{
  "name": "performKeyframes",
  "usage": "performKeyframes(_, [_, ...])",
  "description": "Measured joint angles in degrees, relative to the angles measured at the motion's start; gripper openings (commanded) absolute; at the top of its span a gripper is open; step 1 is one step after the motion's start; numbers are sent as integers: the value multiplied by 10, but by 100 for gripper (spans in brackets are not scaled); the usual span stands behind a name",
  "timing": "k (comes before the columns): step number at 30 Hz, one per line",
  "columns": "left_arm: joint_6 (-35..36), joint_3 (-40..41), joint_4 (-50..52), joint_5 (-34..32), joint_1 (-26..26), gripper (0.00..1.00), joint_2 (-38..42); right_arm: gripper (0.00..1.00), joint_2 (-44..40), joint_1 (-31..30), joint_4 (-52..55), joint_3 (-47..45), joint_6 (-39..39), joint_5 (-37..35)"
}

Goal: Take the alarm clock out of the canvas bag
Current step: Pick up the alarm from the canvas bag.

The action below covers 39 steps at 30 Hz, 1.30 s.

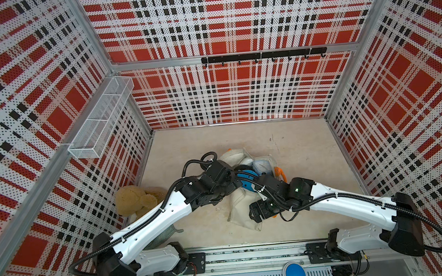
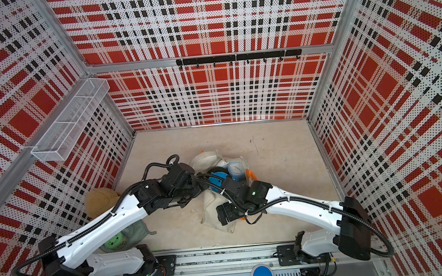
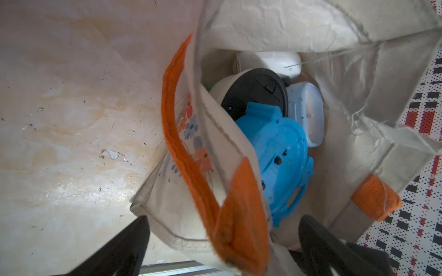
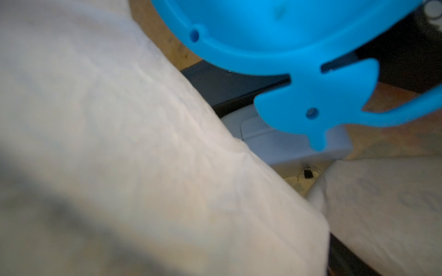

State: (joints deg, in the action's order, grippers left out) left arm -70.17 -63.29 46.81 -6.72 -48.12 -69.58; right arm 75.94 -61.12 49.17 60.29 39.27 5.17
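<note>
The cream canvas bag [image 1: 243, 207] [image 2: 212, 212] lies crumpled mid-table with its mouth open. Inside it, a bright blue alarm clock [image 1: 246, 178] [image 3: 279, 153] shows its back, next to a black-backed round clock [image 3: 256, 93] and a pale blue square clock [image 1: 261, 166] [image 3: 311, 112]. My left gripper [image 3: 224, 241] is open at the mouth, with the bag's rim and an orange tab [image 3: 241, 215] between its fingers. The right arm reaches in from the other side. In its wrist view the blue clock [image 4: 287, 35] is very close, and bag cloth [image 4: 119, 143] hides the jaws.
A tan plush toy [image 1: 133, 199] sits by the left wall. Under the left arm lies a grey cloth holding a green object [image 2: 115, 242]. A white mesh basket [image 1: 102, 118] hangs on the left wall and a black hook rail [image 1: 262, 56] on the back wall.
</note>
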Motion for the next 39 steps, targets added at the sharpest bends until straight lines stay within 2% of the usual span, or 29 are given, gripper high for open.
performKeyframes(1, [1,-2,-3,1,2,80,-3,99,-2,0,0,0,0,-3])
performKeyframes(4, [3,-5,-8,5,5,39,-11,100,-22,1,6,0,-3,-19])
performKeyframes(7, [6,-5,2,-8,-5,18,-10,100,-54,23,29,17,-14,-32])
performKeyframes(11, [5,-5,18,-49,-50,0,11,100,-93,103,42,55,-30,-27])
performKeyframes(16, [3,2,24,-84,-97,0,23,95,-71,177,28,102,-22,2])
performKeyframes(22, [-9,30,25,-123,-129,0,22,85,28,182,-15,139,15,46])
performKeyframes(27, [-21,33,25,-149,-150,0,12,81,30,182,-47,85,63,63])
performKeyframes(28, [-27,33,25,-157,-156,0,9,80,17,182,-86,54,75,66])
performKeyframes(31, [-36,35,25,-171,-171,0,-6,79,-19,182,-110,-22,111,68])
performKeyframes(37, [-50,41,24,-181,-176,0,-20,63,-29,194,-189,-75,143,79])
performKeyframes(39, [-53,42,24,-182,-176,0,-19,62,-28,198,-212,-81,146,82])
